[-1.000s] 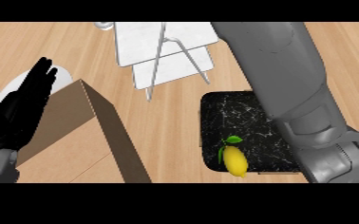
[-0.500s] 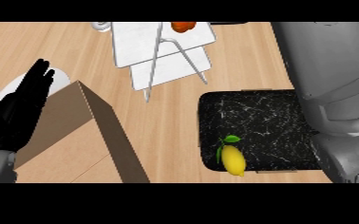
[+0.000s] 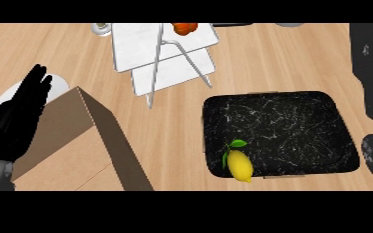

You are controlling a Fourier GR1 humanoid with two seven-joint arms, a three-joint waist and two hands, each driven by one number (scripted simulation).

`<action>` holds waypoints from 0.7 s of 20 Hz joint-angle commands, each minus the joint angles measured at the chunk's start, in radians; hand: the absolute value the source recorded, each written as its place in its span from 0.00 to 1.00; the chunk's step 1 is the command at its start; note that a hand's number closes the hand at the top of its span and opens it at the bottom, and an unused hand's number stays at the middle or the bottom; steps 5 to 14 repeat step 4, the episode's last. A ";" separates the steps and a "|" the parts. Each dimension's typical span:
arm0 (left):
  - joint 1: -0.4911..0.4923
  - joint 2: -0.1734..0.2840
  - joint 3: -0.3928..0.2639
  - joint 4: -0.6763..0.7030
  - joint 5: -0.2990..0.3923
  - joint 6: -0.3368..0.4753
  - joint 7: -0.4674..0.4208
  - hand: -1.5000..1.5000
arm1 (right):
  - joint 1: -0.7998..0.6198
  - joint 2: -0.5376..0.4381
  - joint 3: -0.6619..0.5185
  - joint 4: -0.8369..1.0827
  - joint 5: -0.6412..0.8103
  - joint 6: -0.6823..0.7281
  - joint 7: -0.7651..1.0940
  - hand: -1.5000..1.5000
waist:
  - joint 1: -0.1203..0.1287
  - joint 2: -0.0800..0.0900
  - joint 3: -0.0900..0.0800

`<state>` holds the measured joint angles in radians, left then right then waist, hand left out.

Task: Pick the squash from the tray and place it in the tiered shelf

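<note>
One hand shows clearly — the left hand point(image 3: 22, 116), fingers straight and held up at the left edge, holding nothing. Right of it lies the brown box, then open wooden counter point(image 3: 291, 64), then the black tray point(image 3: 291, 128). The squash point(image 3: 182, 27) — orange-red — sits on the white tiered shelf point(image 3: 164, 42), up and right of the hand.

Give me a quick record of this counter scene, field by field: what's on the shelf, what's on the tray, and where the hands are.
shelf: white tiered shelf at top centre
on shelf: orange squash on the upper tier, near its far edge
tray: black marbled tray at right
on tray: yellow lemon with a green leaf, at the near left corner
box: brown box at lower left
left robot hand: open, fingers up, resting at the left edge
right robot hand: not in view; only a dark arm part at the right edge
</note>
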<state>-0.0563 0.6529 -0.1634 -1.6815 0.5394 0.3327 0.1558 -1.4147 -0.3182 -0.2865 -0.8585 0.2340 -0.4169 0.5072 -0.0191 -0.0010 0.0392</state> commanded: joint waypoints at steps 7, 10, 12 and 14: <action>0.092 -0.077 -0.093 0.138 0.031 -0.010 0.072 0.50 | 0.071 -0.100 -0.070 -0.016 -0.093 0.142 -0.050 0.00 | -0.023 0.021 -0.038; 0.092 -0.077 -0.093 0.138 0.031 -0.010 0.072 0.50 | 0.071 -0.100 -0.070 -0.016 -0.093 0.142 -0.050 0.00 | -0.023 0.021 -0.038; 0.092 -0.077 -0.093 0.138 0.031 -0.010 0.072 0.50 | 0.071 -0.100 -0.070 -0.016 -0.093 0.142 -0.050 0.00 | -0.023 0.021 -0.038; 0.092 -0.077 -0.093 0.138 0.031 -0.010 0.072 0.50 | 0.071 -0.100 -0.070 -0.016 -0.093 0.142 -0.050 0.00 | -0.023 0.021 -0.038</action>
